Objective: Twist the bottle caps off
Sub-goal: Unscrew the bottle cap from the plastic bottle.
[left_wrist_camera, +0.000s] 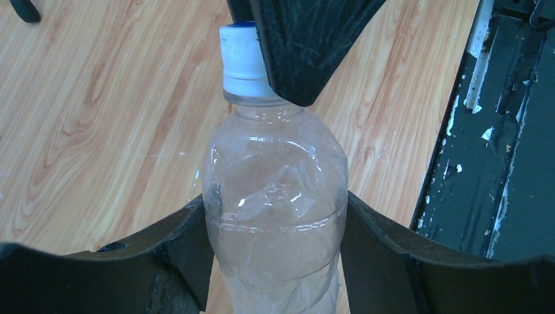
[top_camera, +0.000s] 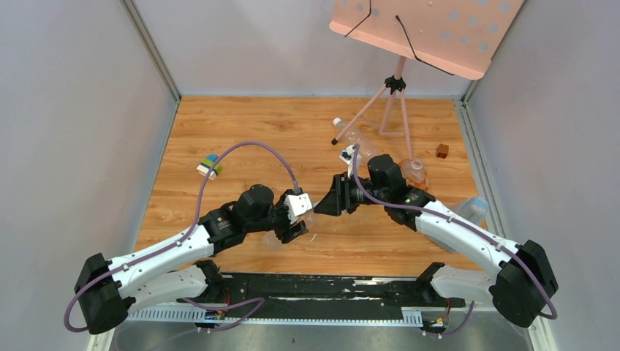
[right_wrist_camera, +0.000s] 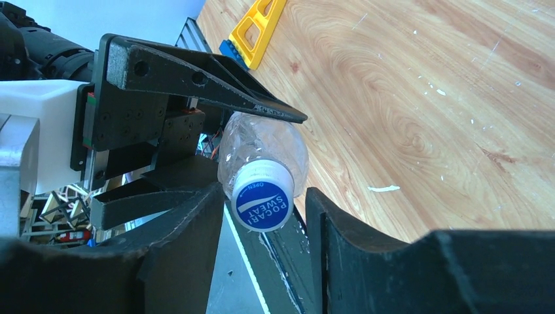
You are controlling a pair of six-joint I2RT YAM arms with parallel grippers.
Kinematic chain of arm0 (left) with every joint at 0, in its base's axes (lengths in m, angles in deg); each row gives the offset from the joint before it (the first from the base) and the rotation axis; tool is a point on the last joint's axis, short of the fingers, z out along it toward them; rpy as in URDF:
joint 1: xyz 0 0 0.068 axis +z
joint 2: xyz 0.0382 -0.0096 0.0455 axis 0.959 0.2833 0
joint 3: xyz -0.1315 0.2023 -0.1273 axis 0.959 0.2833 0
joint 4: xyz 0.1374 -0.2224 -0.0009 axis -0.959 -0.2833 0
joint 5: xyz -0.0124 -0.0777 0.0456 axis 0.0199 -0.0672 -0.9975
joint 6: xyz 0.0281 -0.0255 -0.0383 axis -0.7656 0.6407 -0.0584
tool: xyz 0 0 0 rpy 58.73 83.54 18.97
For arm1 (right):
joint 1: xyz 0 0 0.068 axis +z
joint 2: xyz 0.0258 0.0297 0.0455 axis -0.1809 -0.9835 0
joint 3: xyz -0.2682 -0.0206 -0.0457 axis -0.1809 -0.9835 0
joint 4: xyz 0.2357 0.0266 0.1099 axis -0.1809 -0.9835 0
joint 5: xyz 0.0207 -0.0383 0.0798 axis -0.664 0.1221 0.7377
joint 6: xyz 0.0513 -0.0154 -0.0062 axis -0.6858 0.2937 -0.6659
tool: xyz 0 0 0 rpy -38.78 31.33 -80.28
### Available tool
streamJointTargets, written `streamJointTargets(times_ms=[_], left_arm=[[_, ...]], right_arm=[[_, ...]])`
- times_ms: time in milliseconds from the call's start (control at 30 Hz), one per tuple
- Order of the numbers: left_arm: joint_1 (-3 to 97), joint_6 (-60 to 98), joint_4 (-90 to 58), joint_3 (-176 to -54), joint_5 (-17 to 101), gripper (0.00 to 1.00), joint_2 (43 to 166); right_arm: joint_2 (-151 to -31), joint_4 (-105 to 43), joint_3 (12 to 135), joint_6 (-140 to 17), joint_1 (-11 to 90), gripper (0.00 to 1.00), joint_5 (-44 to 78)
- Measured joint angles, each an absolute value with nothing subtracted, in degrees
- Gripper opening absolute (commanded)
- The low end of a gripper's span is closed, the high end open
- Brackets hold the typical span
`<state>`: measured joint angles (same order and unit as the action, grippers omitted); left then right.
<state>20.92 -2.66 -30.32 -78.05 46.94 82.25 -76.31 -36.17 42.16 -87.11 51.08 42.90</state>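
Sitting above the middle of the worktop's (top_camera: pixel 241 124) near edge, the white, blue-topped plastic screw cap (right_wrist_camera: pixel 262 204) is being bracketed by the right gripper's (right_wrist_camera: pixel 264 192) narrow jaws; whether they are pinching, I cannot tell. The left gripper (left_wrist_camera: pixel 275 255) is clamping the clear plastic bottle (left_wrist_camera: pixel 275 190). Next, probably: squeezing firmly, then twisting.

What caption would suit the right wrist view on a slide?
Blue-topped Pocari Sweat cap framed by the right gripper, its clear bottle held by the left gripper.
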Motion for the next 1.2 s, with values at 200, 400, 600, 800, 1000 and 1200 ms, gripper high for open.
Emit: streamJointTargets(times_ms=[200, 400, 600, 800, 1000, 1200], left_arm=[[20.92, -2.69, -30.62, -78.05, 46.98, 0.17, 82.25], [20.92, -2.66, -30.65, -78.05, 46.96, 0.17, 82.33], [21.01, -2.62, -30.58, -78.05, 47.03, 0.33, 82.53], [20.99, -0.76, -29.66, -78.05, 46.22, 0.62, 82.53], [20.61, 2.06, -25.68, -78.0, 46.22, 0.67, 82.51], [20.61, 4.07, -23.65, -76.63, 46.53, 0.78, 81.7]], right_arm=[[-76.31, -36.17, 42.2, -87.74, 50.76, 0.45, 41.74], [-76.31, -36.13, 42.2, -88.24, 50.67, 0.3, 41.46], [-76.31, -36.1, 42.2, -88.33, 50.47, 0.0, 41.91], [-75.35, -35.89, 42.16, -85.86, 50.28, 0.0, 41.94], [-72.79, -35.05, 41.63, -85.47, 47.83, 0.0, 43.71], [-72.75, -34.09, 40.6, -87.44, 46.49, 0.0, 46.22]])
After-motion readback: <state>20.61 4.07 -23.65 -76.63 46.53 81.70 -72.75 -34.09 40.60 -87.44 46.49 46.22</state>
